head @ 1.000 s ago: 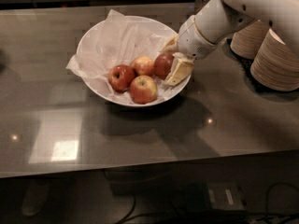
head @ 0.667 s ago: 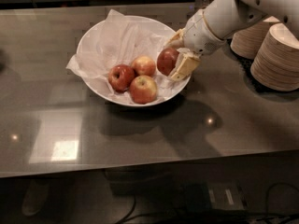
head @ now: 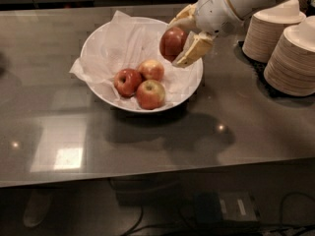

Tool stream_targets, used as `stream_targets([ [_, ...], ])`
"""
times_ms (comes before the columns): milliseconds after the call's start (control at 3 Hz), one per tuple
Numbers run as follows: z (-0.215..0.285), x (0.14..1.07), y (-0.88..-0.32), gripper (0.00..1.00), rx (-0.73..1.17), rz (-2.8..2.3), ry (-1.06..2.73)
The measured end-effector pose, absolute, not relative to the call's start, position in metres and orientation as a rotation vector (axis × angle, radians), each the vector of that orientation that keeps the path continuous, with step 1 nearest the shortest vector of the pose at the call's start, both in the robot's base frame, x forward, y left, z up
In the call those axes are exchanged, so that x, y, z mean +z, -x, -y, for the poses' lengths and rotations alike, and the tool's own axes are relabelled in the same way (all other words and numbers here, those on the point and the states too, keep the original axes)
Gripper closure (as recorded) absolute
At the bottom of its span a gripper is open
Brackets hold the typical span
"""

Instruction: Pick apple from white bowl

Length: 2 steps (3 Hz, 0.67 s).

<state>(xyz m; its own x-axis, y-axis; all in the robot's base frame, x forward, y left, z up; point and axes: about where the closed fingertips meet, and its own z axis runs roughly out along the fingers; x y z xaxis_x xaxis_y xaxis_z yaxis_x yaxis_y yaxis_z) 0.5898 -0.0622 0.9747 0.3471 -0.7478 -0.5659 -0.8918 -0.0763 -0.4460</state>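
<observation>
Dark glossy table point(head: 246, 132), with the white bowl point(head: 196, 88) sitting on it, lined with crumpled paper. The pincer point(head: 178, 42) is clamped on the dark red apple point(head: 171, 43). A second ago that apple sat low inside the bowl, and now it hangs clear above the bowl's right rim. The pick looks basically done to me. Three other apples point(head: 150, 94) are left inside.
</observation>
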Motion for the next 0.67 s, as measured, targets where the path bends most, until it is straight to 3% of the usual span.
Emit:
stream_targets([
  [667,0.0459,0.9947,-0.5803,1.0,0.257,-1.362,1.88],
])
